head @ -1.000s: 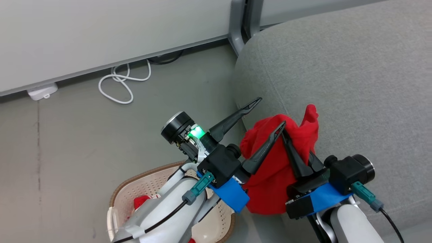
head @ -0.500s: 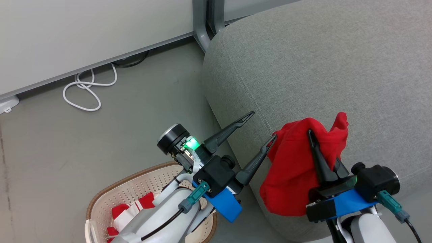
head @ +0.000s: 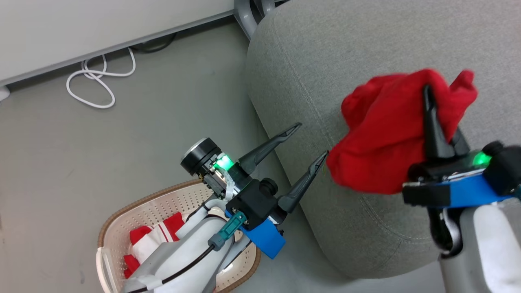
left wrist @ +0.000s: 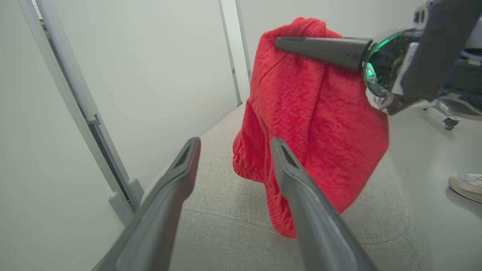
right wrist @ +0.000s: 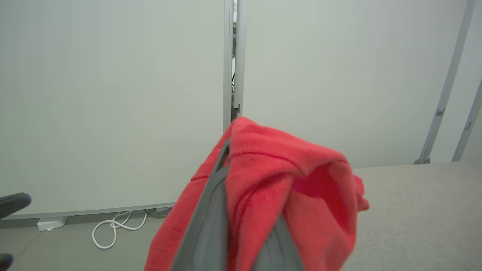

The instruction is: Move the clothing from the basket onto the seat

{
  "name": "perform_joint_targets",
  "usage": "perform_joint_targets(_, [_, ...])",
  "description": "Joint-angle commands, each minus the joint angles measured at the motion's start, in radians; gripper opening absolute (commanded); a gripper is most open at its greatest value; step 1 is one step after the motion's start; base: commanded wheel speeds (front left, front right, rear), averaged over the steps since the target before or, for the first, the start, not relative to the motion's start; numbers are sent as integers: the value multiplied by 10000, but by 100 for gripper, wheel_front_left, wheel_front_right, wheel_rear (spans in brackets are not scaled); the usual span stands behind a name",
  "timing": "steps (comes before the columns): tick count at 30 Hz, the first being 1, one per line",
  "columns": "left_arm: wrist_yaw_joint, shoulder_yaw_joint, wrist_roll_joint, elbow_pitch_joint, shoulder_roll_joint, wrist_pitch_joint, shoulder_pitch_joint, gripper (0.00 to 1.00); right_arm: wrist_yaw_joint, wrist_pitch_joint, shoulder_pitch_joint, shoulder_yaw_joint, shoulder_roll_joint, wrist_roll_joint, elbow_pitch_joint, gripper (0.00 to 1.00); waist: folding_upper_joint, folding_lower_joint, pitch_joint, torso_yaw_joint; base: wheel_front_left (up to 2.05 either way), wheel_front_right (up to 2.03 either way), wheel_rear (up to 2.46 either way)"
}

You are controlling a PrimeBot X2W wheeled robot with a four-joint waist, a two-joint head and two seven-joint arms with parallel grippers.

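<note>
My right gripper [head: 427, 87] is shut on a bunched bright red garment [head: 382, 134] and holds it up in the air above the light grey seat [head: 366, 44]. In the left wrist view the garment [left wrist: 312, 124] hangs from that gripper [left wrist: 280, 40] with its lower hem just over the seat cushion [left wrist: 226, 188]. My left gripper [head: 313, 138] stands open and empty beside the seat's rounded edge, left of the hanging cloth. Below it sits the cream basket [head: 134, 207] on the floor, with another red and white garment [head: 150, 240] inside, partly hidden by my left forearm.
A white cable loop [head: 93, 81] lies on the grey floor by the pale wall panel [head: 101, 24]. A metal panel post [head: 244, 8] stands at the seat's far corner. A person's shoe [left wrist: 467, 186] rests on the floor beyond the seat.
My right gripper has risen and moved right with the red garment, from the seat's edge to above the cushion. The left gripper stays open. The camera has also shifted.
</note>
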Motion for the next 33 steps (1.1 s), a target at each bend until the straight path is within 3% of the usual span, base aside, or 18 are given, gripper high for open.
perform_joint_targets(1, [-53, 62, 88, -43, 76, -27, -256, 100, 3, -6, -515, -185, -140, -48, -116, 0, 0, -1, 360, 207, 0, 0, 0])
perform_joint_targets(16, [-66, -80, 385, -360, 415, -27, -1645, 100, 3, -6, -5001, -2579, -1950, -279, 696, 0, 0, -1, 3011, 1259, 0, 0, 0])
perform_joint_targets(24, [-67, -53, 459, -537, 566, -27, -2099, 100, 3, -6, -6191, -3379, -2462, -367, 2570, 0, 0, -1, 3893, 1543, 0, 0, 0])
perform_joint_targets(33, [-49, -143, 392, -539, 457, -27, -2247, 100, 3, -6, -6269, -3529, -2279, -614, 5482, 0, 0, -1, 4049, 1795, 0, 0, 0])
